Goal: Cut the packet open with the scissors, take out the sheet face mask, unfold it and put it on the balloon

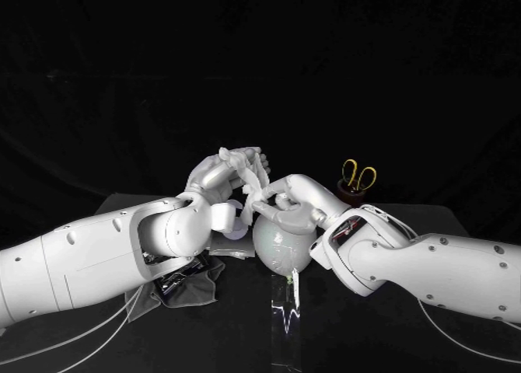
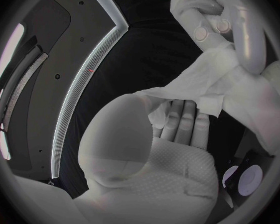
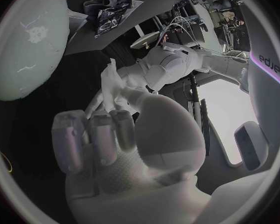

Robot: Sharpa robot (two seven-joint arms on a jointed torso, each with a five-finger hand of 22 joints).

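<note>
Left hand (image 1: 222, 176) and right hand (image 1: 286, 196) meet, fingers curled.

black table (image 1: 463, 216), black backdrop (image 1: 260, 78) behind; bright light strip (image 2: 70, 97) on grey panel (image 2: 47, 45).

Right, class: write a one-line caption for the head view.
Left hand and right hand hold the sheet mask above the balloon; scissors stand behind.

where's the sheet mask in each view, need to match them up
Head view: the thin white sheet face mask hangs between the left robot hand and the right robot hand, above the pale balloon.
Left wrist view: the mask spreads from the left robot hand's fingertips towards the right robot hand.
Right wrist view: the mask lies crumpled between the two hands.
Shared landmark: the left robot hand, touching the mask throughout.
</note>
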